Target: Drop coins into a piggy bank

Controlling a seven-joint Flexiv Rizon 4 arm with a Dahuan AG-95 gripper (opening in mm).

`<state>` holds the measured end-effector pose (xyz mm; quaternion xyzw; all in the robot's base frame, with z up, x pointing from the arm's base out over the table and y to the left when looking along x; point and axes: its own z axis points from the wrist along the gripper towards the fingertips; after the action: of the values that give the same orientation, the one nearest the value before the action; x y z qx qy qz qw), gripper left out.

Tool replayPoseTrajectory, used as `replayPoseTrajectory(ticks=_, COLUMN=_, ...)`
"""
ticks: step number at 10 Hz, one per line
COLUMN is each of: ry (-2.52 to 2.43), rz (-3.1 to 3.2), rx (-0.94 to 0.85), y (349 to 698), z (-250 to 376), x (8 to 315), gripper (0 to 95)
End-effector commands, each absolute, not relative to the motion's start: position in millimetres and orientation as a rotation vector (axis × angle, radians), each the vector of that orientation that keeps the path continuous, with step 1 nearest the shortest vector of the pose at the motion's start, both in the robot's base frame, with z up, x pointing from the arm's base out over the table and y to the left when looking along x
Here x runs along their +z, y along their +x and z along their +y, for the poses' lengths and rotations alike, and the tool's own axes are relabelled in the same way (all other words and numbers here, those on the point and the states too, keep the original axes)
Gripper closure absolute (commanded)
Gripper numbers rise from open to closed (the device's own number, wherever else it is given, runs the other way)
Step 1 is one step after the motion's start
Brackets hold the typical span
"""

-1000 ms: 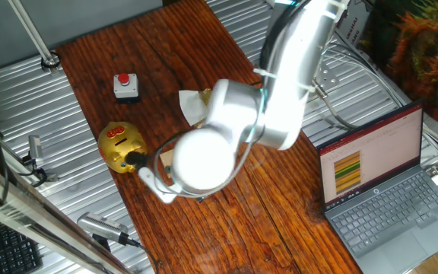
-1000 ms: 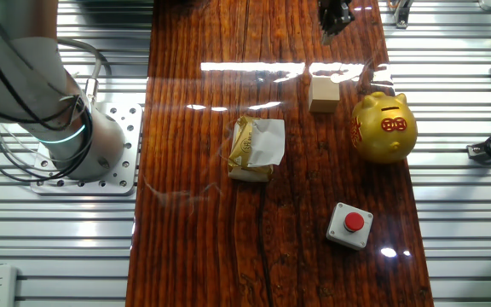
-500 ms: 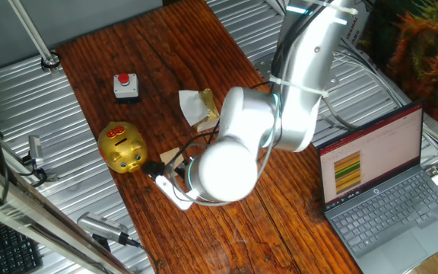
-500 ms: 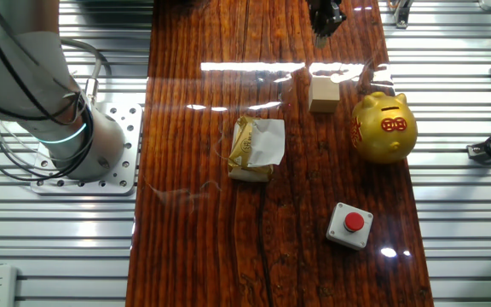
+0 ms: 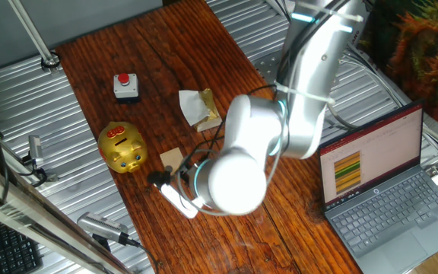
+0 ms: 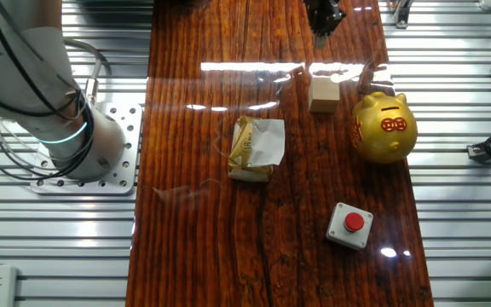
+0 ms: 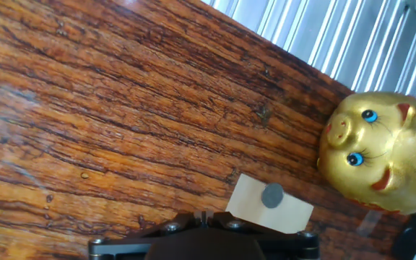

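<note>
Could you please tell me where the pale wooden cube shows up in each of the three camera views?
One fixed view: wooden cube left of centre, just right of the piggy bank.
The other fixed view: cube upper right of centre, left of the piggy bank.
Hand view: cube at bottom centre, a dark coin on top, piggy bank to its right.
Shared landmark: the gold piggy bank.

Arm [image 5: 265,144] farther from piggy bank [image 5: 123,148]

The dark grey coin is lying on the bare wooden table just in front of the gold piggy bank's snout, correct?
Not quite. The hand view shows the coin resting on top of the pale wooden cube, not on the bare table. The cube does sit in front of the gold piggy bank, near its snout.
</note>
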<state>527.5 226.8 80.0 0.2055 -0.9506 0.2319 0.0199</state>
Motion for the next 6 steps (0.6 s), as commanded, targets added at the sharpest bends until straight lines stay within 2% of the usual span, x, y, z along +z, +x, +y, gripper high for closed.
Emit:
replayPoseTrajectory(ticks=1, ry=0.664, rz=-2.933, rx=0.756, y=528.5, z=225.5, x=78.7, gripper=95.0)
replayPoseTrajectory(ticks=6, ry=0.733, rz=-2.893, rx=0.838, y=533.4, z=221.9, x=73.4, gripper=95.0)
